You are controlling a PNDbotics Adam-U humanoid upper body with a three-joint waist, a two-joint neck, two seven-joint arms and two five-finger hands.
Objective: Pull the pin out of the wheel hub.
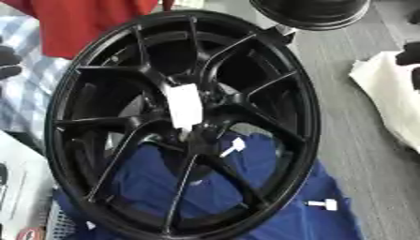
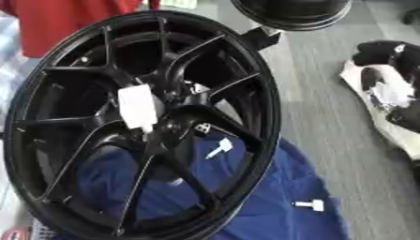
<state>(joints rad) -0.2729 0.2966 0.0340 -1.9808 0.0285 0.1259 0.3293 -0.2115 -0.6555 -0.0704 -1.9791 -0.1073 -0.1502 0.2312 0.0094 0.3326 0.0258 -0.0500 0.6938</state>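
Observation:
A black multi-spoke wheel hub (image 1: 176, 124) stands tilted on a blue cloth (image 1: 283, 222) and fills most of both views. A white oblong piece (image 1: 184, 107) sticks out at the hub's centre, where the spokes meet. Through the spokes I see a loose white pin (image 1: 232, 146) lying on the cloth. Another white pin (image 1: 324, 204) lies on the cloth outside the rim, at the lower right. A dark shape at the left edge looks like my left hand (image 1: 6, 60). A black shape on a white sheet looks like my right hand (image 2: 392, 89). Both are well away from the hub.
A second black wheel (image 1: 311, 11) shows at the top right. A red garment (image 1: 82, 23) hangs behind the hub at the top left. The white sheet (image 2: 361, 75) lies on the grey surface (image 1: 361, 140) at the right. A pale box (image 1: 16, 187) sits at the lower left.

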